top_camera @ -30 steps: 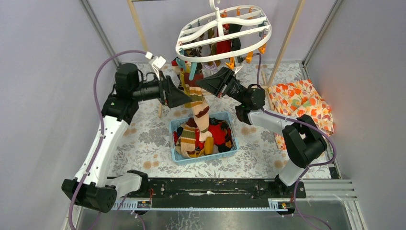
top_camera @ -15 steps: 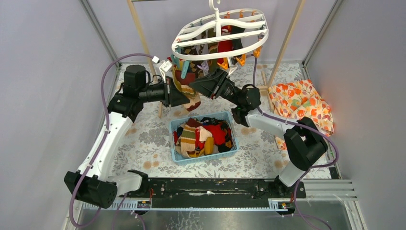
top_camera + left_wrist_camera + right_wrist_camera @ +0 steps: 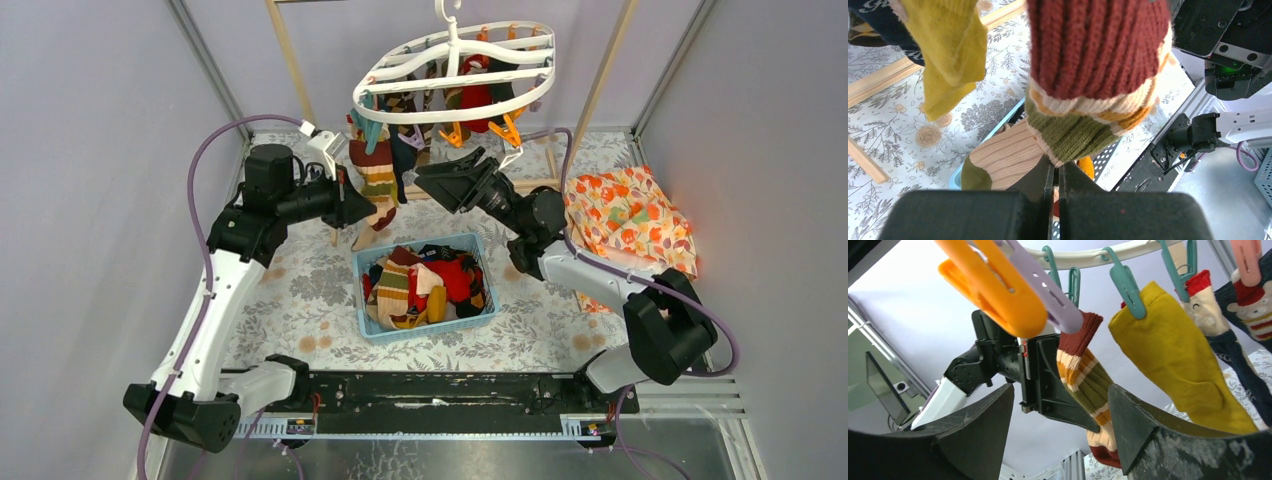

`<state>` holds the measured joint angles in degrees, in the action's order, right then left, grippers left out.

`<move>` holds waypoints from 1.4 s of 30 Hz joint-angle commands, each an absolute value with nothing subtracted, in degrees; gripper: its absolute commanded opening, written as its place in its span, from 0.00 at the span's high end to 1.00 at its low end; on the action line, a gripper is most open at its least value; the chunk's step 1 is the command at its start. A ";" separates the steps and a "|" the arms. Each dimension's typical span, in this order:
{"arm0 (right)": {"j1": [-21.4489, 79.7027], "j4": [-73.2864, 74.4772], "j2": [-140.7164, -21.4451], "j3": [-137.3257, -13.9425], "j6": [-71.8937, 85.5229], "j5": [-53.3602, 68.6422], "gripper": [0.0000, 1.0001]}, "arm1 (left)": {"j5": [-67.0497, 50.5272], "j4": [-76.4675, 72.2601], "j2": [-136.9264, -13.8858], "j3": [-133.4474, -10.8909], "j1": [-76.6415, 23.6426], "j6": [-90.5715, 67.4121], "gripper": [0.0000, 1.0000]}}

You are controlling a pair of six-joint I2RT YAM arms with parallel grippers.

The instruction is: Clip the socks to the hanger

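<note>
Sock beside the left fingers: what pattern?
Striped sock: dark red cuff, then cream, orange and olive green bands. Clearest in left wrist view.

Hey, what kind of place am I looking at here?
Probably a robot test booth staged for laundry: plain grey walls, two bolted arms, a clip hanger and a basket of socks.

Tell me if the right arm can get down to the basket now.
Probably yes. The right gripper is open and empty above the far side of the basket, with nothing between them; the striped sock hangs off to its left.
</note>
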<state>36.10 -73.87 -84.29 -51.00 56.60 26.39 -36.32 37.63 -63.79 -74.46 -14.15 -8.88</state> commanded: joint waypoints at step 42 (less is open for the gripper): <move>35.13 -98.24 -100.01 -68.64 67.26 23.64 0.71 | -26.37 43.50 -61.30 -77.89 -14.12 -3.16 1.00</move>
<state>35.79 -90.76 -103.24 -67.55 66.85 24.05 -27.70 44.10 -61.71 -76.05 -14.15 -4.19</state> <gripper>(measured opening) 0.386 0.026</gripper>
